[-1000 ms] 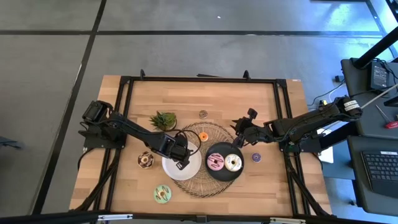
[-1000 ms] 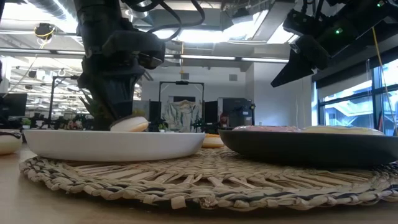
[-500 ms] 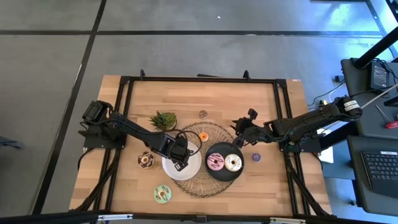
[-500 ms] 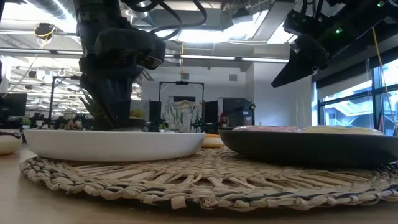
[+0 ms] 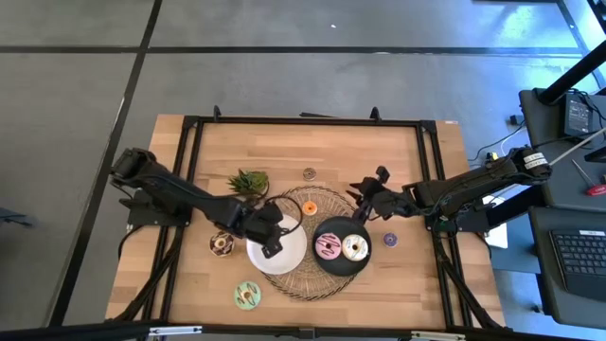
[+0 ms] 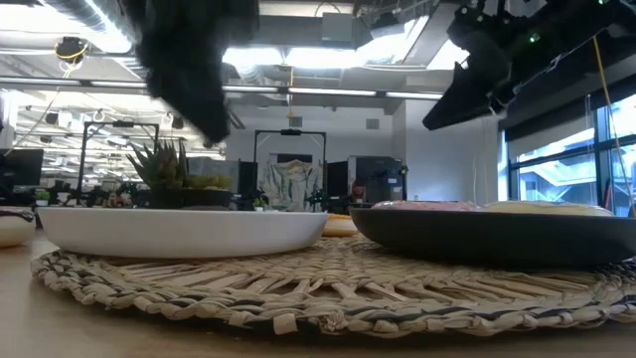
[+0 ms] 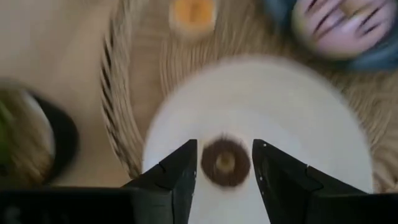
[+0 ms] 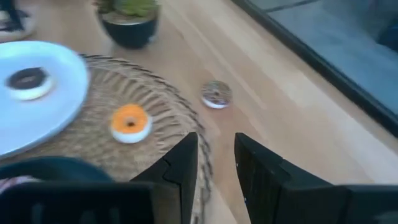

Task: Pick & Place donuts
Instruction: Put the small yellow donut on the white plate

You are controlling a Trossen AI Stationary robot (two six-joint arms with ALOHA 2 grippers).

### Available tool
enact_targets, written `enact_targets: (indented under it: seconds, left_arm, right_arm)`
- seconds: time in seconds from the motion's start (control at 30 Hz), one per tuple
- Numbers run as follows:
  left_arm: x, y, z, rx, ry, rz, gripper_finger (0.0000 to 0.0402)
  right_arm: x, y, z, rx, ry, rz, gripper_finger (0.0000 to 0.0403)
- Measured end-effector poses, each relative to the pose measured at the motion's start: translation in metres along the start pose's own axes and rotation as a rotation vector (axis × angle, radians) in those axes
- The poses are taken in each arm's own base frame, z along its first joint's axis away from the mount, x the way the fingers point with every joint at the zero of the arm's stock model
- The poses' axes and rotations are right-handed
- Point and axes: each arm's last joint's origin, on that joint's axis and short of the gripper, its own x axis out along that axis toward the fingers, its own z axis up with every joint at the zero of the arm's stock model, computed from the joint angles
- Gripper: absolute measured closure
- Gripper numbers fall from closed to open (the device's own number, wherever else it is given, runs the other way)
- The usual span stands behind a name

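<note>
My left gripper (image 7: 224,148) hangs open above the white plate (image 5: 289,258), its fingers apart on either side of a brown-iced donut (image 7: 225,163) that lies flat on the plate, clear of both fingers. My right gripper (image 5: 365,202) hovers mostly closed and holds nothing, over the far right part of the woven mat (image 5: 284,284). The black plate (image 5: 339,267) carries a pink donut (image 5: 328,247) and a cream donut (image 5: 355,248). An orange mini donut (image 5: 310,206) lies on the mat, and a purple one (image 5: 390,240) on the table right of it.
A brown donut (image 5: 222,243) lies left of the white plate and a green one (image 5: 247,296) near the front edge. Another small donut (image 5: 309,173) lies at the far middle. A potted plant (image 5: 249,183) stands far left of the mat.
My left gripper has opened and let go of the brown donut, which now lies on the white plate. It has then risen clear of the plate and drawn slightly toward the table's left. My right gripper has turned a little in place.
</note>
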Motion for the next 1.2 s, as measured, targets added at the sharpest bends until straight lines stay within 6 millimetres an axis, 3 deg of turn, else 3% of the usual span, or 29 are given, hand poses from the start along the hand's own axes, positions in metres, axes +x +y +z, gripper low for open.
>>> enact_targets:
  seconds: [0.17, 0.27, 0.47, 0.7, 0.8, 0.9, 1.0, 1.2]
  left_arm:
    - [-0.018, -0.011, 0.002, 0.076, -0.256, 0.057, 0.0249]
    - [-0.021, -0.013, 0.001, 0.149, -0.325, 0.124, 0.0252]
    - [-0.021, -0.012, 0.0, 0.272, -0.302, 0.153, 0.0253]
    - [-0.015, -0.012, -0.001, 0.297, -0.287, 0.092, 0.0256]
    - [-0.001, -0.012, -0.011, 0.296, -0.32, 0.007, 0.0254]
    - [0.002, -0.01, -0.013, 0.312, -0.344, -0.204, 0.0254]
    - [-0.006, -0.002, -0.007, 0.336, -0.447, -0.333, 0.0256]
    - [-0.033, 0.019, 0.001, 0.353, -0.666, -0.382, 0.0258]
  right_arm:
    - [0.0, 0.002, 0.0, -0.057, 0.015, 0.072, 0.0295]
    - [0.0, 0.002, -0.003, -0.025, 0.057, 0.082, 0.0295]
    - [-0.001, 0.001, -0.008, 0.003, 0.104, 0.087, 0.0295]
    - [-0.001, 0.007, 0.008, 0.039, -0.033, 0.166, 0.0295]
    - [-0.002, 0.011, 0.014, 0.033, -0.075, 0.249, 0.0295]
    - [-0.003, 0.013, 0.018, -0.03, -0.115, 0.282, 0.0295]
    - [0.0, 0.01, 0.027, -0.029, -0.167, 0.287, 0.0295]
    - [0.023, 0.005, 0.053, -0.04, -0.106, 0.311, 0.0295]
